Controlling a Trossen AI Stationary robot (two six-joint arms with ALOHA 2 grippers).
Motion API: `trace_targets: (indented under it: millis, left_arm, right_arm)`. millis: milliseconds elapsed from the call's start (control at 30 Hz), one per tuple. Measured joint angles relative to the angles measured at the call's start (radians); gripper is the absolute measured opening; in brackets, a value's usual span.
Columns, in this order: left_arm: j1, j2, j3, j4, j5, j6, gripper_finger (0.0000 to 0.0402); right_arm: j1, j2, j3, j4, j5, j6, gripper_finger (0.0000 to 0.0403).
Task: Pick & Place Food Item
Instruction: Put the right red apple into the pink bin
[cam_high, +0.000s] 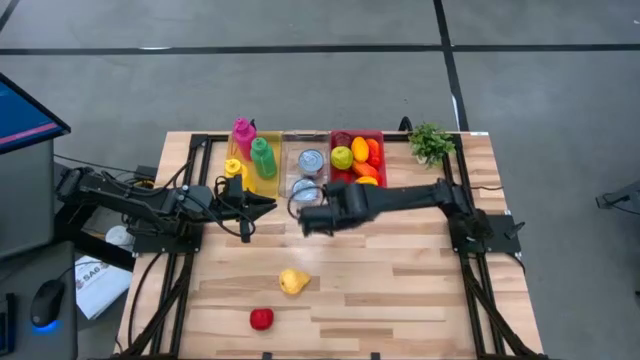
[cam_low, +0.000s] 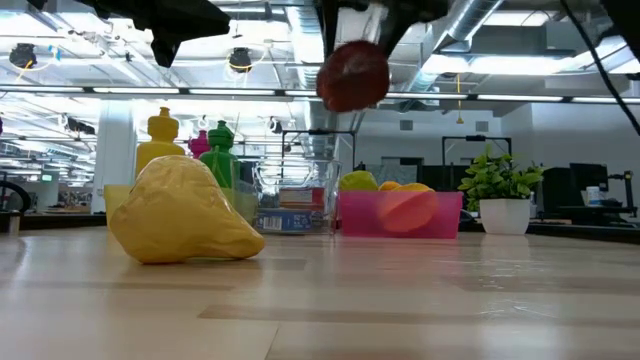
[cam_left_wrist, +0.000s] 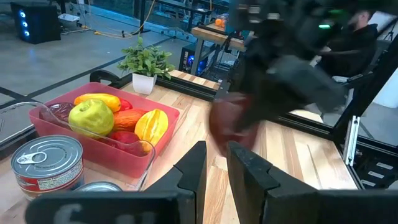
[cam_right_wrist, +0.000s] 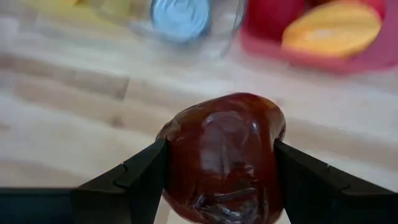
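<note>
We see the wood table (cam_high: 400, 290) w/ both arms stretched toward its center. The right arm comes in from 3 o'clock, reaching level across to mid-table; its right gripper (cam_high: 312, 218) sits just short of the bins, fingers clamped on either side of a dark red food item (cam_right_wrist: 222, 158), which is up off the table. In the low view that item (cam_low: 352, 75) hangs high above the wood, the gripper above it cut off by the frame edge. The left arm comes from 9 o'clock, its left gripper (cam_high: 262, 205) near center, fingers pressed nearly together w/ nothing between them, pointed at the right gripper.

At 12 o'clock: a row of bins. The red bin (cam_high: 378, 135) holds fruit, the clear bin (cam_high: 288, 160) holds cans, the yellow bin (cam_high: 275, 185) holds bottles. A small potted plant (cam_high: 431, 143) stands at approx. 1 o'clock.

At 6 o'clock lie a yellow food item (cam_high: 293, 282) and, nearer the edge, a small red food item (cam_high: 261, 319). From the left wrist the held item is blurred, its shape hard to make out.
</note>
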Motion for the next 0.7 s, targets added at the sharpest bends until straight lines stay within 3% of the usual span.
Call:
trace_targets:
  millis: [333, 700]
  left_arm:
    - [0.0, 0.0, 0.0, 0.0, 0.0, 0.0, 0.0053]
    - [0.0, 0.0, 0.0, 0.0, 0.0, 0.0, 0.0053]
  right_arm:
    - [-0.169, -0.002, -0.001, 0.0, 0.013, -0.218, 0.0255]
    - [-0.318, -0.002, -0.001, -0.001, 0.009, -0.656, 0.0255]
